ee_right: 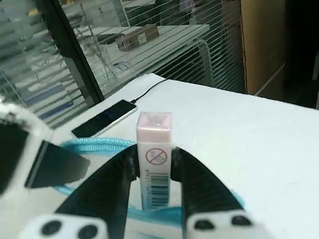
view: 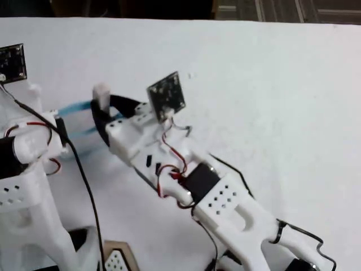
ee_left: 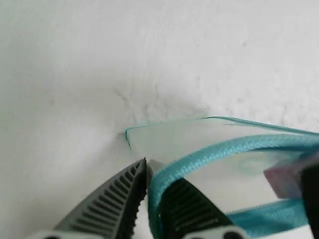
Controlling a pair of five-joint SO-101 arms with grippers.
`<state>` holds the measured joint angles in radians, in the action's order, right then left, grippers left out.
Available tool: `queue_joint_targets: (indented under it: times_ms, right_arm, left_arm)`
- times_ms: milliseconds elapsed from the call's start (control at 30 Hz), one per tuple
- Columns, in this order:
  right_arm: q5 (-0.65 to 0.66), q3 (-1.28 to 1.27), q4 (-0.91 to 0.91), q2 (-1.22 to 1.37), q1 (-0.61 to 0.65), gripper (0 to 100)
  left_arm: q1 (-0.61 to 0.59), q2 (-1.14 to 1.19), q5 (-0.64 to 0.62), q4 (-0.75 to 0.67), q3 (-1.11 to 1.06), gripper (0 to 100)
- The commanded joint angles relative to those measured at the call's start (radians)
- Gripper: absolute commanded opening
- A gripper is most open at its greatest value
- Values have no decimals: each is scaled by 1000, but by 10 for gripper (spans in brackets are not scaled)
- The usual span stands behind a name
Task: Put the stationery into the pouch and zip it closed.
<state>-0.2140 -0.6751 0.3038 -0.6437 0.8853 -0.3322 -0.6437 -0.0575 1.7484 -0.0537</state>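
My right gripper (ee_right: 153, 162) clamps the eraser (ee_right: 154, 130) upright over the pouch (ee_left: 172, 135), left of centre on the table (view: 254, 68). My left gripper (ee_left: 147, 167) pinches its zipper (ee_left: 224, 148). I'd lower straight into the mouth and release late. Markings: 1 barcode (ee_right: 155, 191), 1 red crossed circle (ee_right: 156, 157), no readable words.

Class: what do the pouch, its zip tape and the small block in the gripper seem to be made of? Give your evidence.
Pouch: probably soft clear plastic; the table shows through it.
Zip tape: teal woven fabric, ribbed weave visible.
Block: printed wrapper, paper or plastic; pink end possibly rubber.
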Motion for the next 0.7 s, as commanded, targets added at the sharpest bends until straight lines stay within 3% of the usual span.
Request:
queue_joint_targets:
  times_ms: [0,67,267,467,667]
  right_arm:
    - [71,-14,-7,8,24,22]
    - [103,-14,-1,8,25,58]
    - [107,21,88,-2,44,313]
    - [107,178,242,-8,36,327]
    - [112,230,427,-133,-73,327]
  left_arm:
    - [7,-22,9,-29,8,23]
    - [7,-22,9,-29,8,23]
    - [7,-22,9,-29,8,23]
    - [7,-22,9,-29,8,23]
    - [7,-22,9,-29,8,23]
